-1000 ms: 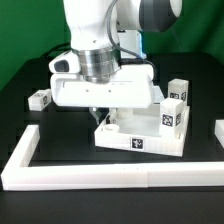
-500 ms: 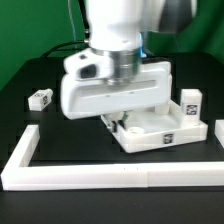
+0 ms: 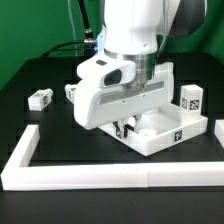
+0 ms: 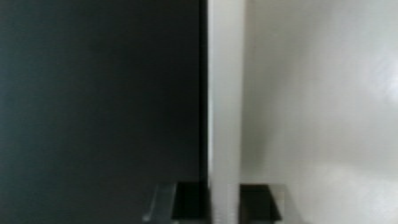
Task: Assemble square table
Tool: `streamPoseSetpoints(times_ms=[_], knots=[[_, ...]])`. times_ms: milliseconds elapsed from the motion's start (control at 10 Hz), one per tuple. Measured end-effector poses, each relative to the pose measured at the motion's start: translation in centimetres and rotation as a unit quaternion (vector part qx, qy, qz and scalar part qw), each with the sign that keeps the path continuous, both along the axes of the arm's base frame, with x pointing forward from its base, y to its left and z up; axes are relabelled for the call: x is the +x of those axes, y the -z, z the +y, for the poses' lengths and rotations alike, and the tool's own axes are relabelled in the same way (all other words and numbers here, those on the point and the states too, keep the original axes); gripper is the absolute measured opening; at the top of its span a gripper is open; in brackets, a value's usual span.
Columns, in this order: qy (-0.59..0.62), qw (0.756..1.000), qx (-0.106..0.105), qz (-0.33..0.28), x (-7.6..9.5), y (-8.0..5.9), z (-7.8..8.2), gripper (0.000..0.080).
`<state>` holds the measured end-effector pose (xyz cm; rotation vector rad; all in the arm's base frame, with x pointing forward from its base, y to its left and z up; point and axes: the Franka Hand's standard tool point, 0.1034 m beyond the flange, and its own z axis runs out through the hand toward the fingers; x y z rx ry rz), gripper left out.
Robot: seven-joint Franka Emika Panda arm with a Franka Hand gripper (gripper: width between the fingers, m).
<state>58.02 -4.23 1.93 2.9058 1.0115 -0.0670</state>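
The square table's white top (image 3: 168, 132) lies on the black table, turned at an angle, with a tag on its front wall. My gripper (image 3: 125, 126) is shut on its near left rim, and the wrist housing hides much of the slab. In the wrist view the rim (image 4: 224, 100) runs as a thin white edge straight into the gripper (image 4: 226, 201), with a dark finger (image 4: 192, 202) on each side of it. One white leg (image 3: 40, 98) lies at the exterior view's left. Another leg (image 3: 193, 100) stands on the top in its right corner. A third leg (image 3: 72, 90) peeks out beside the wrist.
The long white L-shaped border wall (image 3: 100, 176) runs along the table's front and turns back on the exterior view's left (image 3: 27, 145). A short white piece of it shows at the right edge (image 3: 219, 130). Cables hang behind the arm.
The arm has moved toward the exterior view's right, dragging the table top with it and turning it. The left leg has stayed put.
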Motion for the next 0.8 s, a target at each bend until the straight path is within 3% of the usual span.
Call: streamPoseSetpoints(times_ms=[200, 400, 500, 800], knots=[[-0.138, 0.990, -0.015, -0.015, 3.0, -0.6, 1.4, 0.0063], [-0.268, 0.963, -0.033, -0.026, 6.2, -0.5, 4.5, 0.0063], [-0.290, 0.955, -0.040, -0.034, 6.3, -0.7, 5.3, 0.0064], [-0.301, 0.952, -0.040, -0.029, 6.2, -0.6, 4.5, 0.0064]])
